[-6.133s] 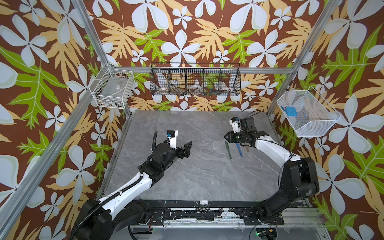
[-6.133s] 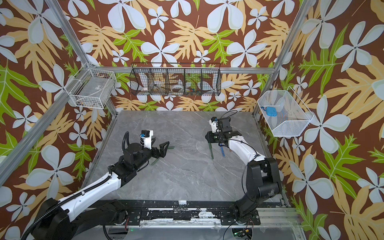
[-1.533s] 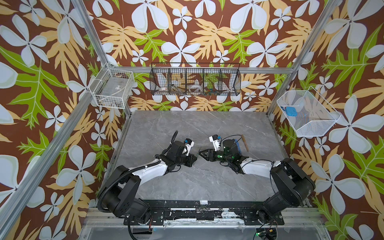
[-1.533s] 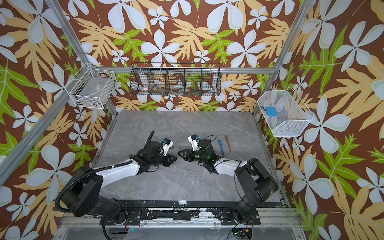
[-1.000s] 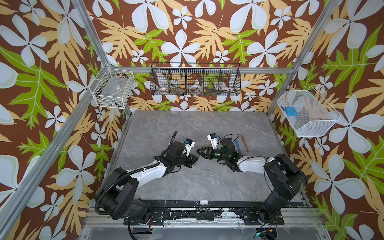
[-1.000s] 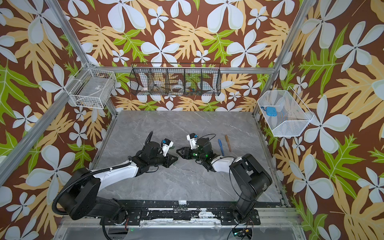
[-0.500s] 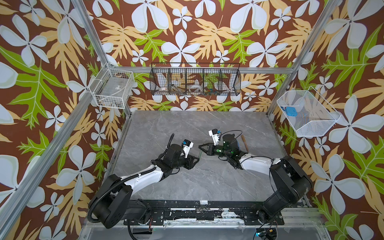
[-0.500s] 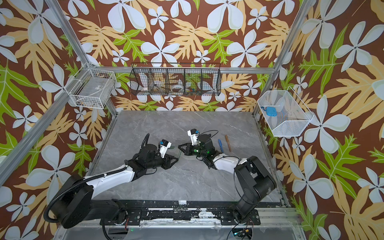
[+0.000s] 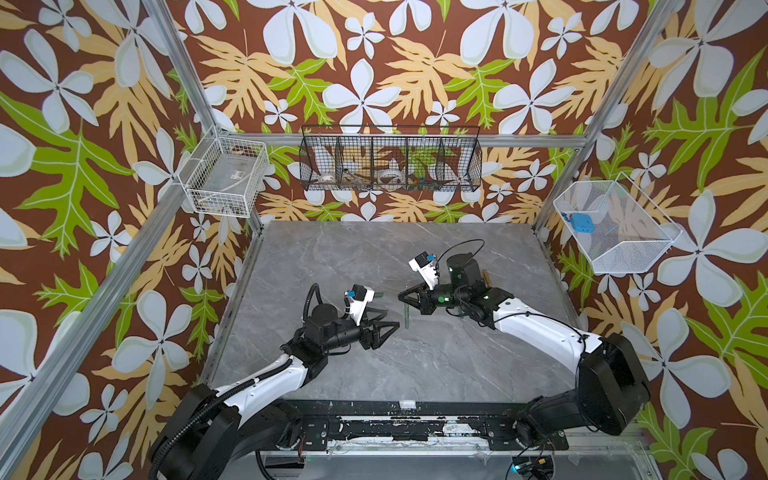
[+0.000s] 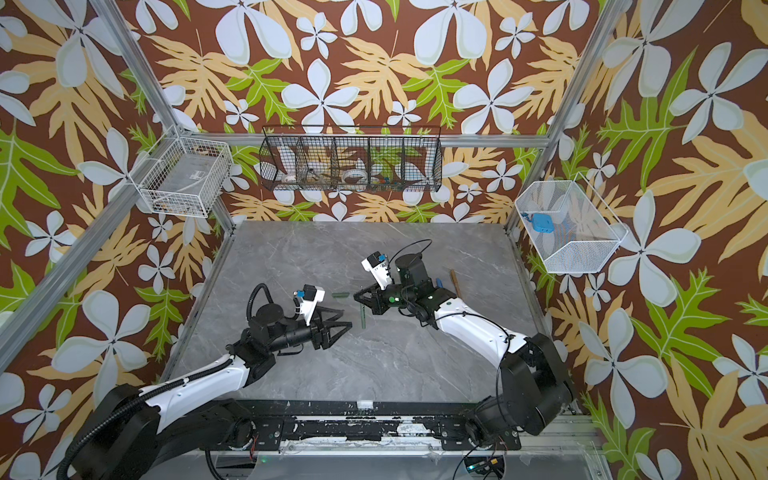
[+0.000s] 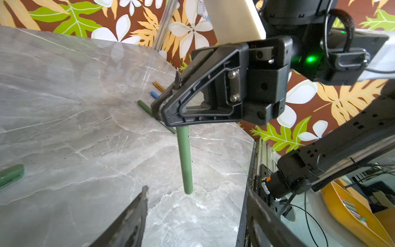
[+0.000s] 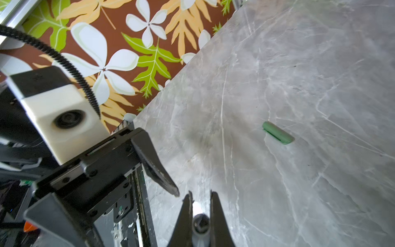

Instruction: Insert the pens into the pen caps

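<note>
R gripper (image 9: pixel 402 297) clamped on green pen (image 9: pixel 407 318) hanging down, L gripper (image 9: pixel 390 320) spread open w/ nothing in it, just beside.

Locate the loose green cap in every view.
A top view: the green cap lies central, partly hidden by the left wrist camera.
A top view: the cap lies central, fully visible.
Left wrist: the cap is cut off at the picture's edge.
Right wrist: the cap lies alone on the table.
Landmark: the green pen hanging beside it, clear in three views.
</note>
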